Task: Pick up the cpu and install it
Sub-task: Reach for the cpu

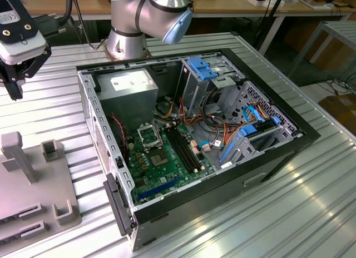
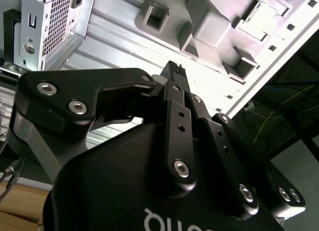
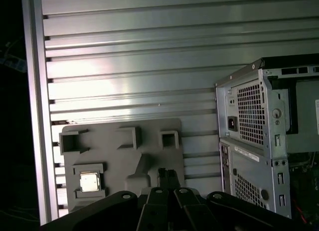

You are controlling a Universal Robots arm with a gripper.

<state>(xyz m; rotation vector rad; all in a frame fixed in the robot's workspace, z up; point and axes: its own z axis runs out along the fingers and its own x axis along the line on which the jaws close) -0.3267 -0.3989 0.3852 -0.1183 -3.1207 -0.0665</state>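
The cpu, a small silver square, lies in a recess of the grey fixture plate in the first wrist view. My gripper hangs above that plate, off to one side of the cpu, with its black fingers pressed together and nothing between them. The second wrist view shows the same shut fingertips over the fixture plate. In the exterior view the gripper is high at the exterior view's left, above the plate. The silver-framed socket sits on the green board inside the open computer case.
The case lies on its side on a ribbed aluminium table, with a power supply, drive cages and coloured cables inside. The arm's base stands behind the case. Upright grey posts rise from the fixture plate.
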